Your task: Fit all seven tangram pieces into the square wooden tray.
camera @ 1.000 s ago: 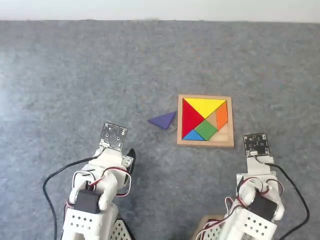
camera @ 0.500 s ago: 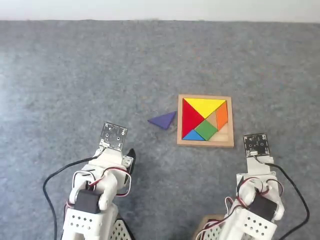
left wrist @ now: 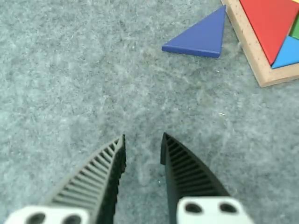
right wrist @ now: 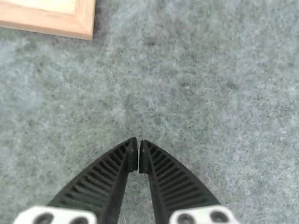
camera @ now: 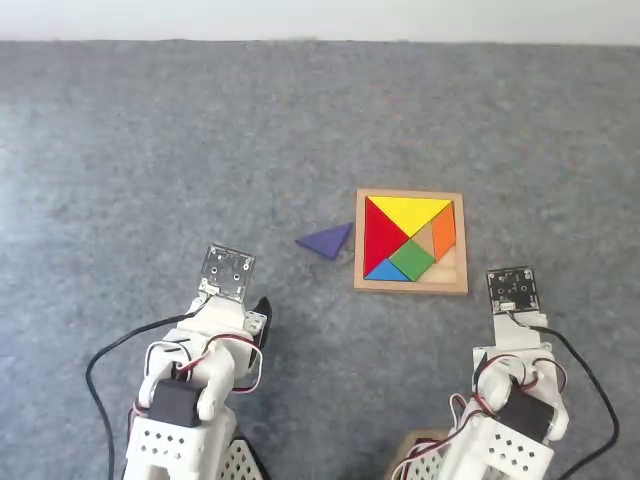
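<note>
The square wooden tray [camera: 460,240] lies right of the table's middle, holding yellow, red, orange, green, light blue and tan pieces, with a bare patch at its near right corner. A dark blue triangle [camera: 327,240] rests on the carpet just left of the tray, seen closer in the left wrist view [left wrist: 201,36] beside the tray's corner [left wrist: 261,70]. My left gripper [left wrist: 142,142] hovers over bare carpet short of the triangle, open a little and holding nothing. My right gripper [right wrist: 138,147] is shut over bare carpet, near the tray's corner [right wrist: 60,21].
Grey carpet covers the table. Both arm bases [camera: 190,400] [camera: 510,410] stand at the near edge. A pale wall strip runs along the far edge.
</note>
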